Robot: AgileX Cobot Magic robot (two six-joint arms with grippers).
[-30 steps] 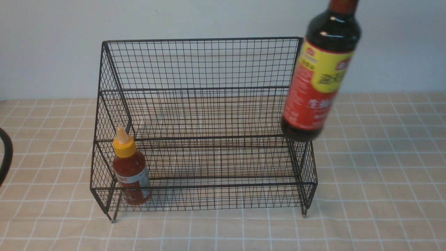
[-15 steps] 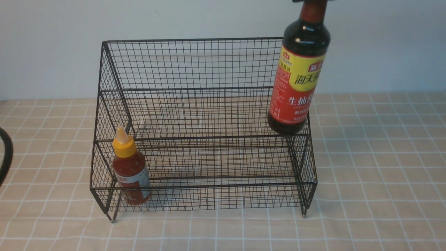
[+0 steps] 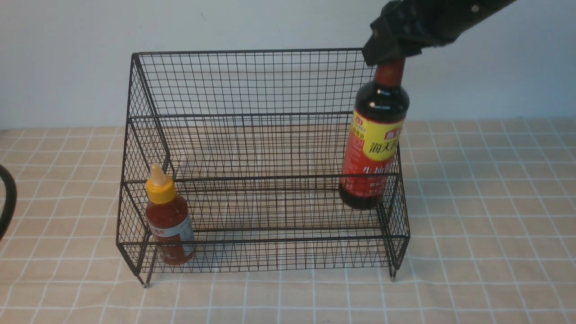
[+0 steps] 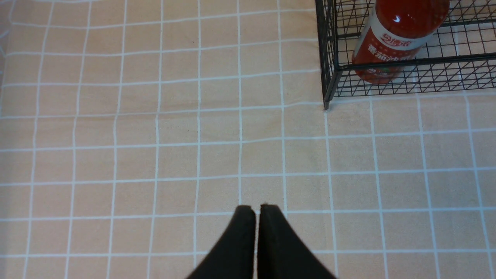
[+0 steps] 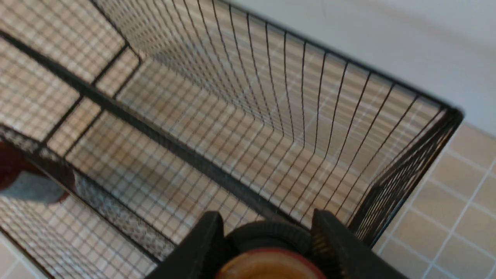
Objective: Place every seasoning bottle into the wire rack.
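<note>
Well, dark soy btl (image 3: 375, 148), red neck.

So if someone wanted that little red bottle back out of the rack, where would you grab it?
Probably by the yellow cap, coming down from above. The red bottle stands in the wire rack's lower left corner, with mesh in front of and beside its body, so only the top is free.

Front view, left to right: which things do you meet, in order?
Dark curved piece at the left edge → red sauce bottle → soy-sauce bottle. The wire rack spans both bottles, so it has no place in the order.
</note>
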